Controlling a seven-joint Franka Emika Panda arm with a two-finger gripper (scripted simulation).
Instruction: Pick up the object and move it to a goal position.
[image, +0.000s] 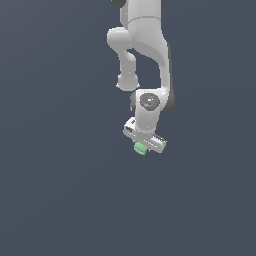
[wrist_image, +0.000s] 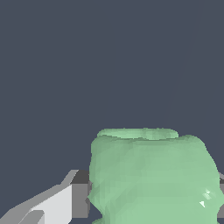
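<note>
Object (image: 140, 148), light green and lumpy rather than cube-like, sits between the jaws of the white gripper (image: 142, 148), which are clamped on it. One gray finger (wrist_image: 79, 194) touches its side in the wrist view.

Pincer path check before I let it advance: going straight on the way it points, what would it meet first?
Nothing but the green object already between the pincer's fingers; beyond it both views show only plain dark background, though depth there is unclear.
</note>
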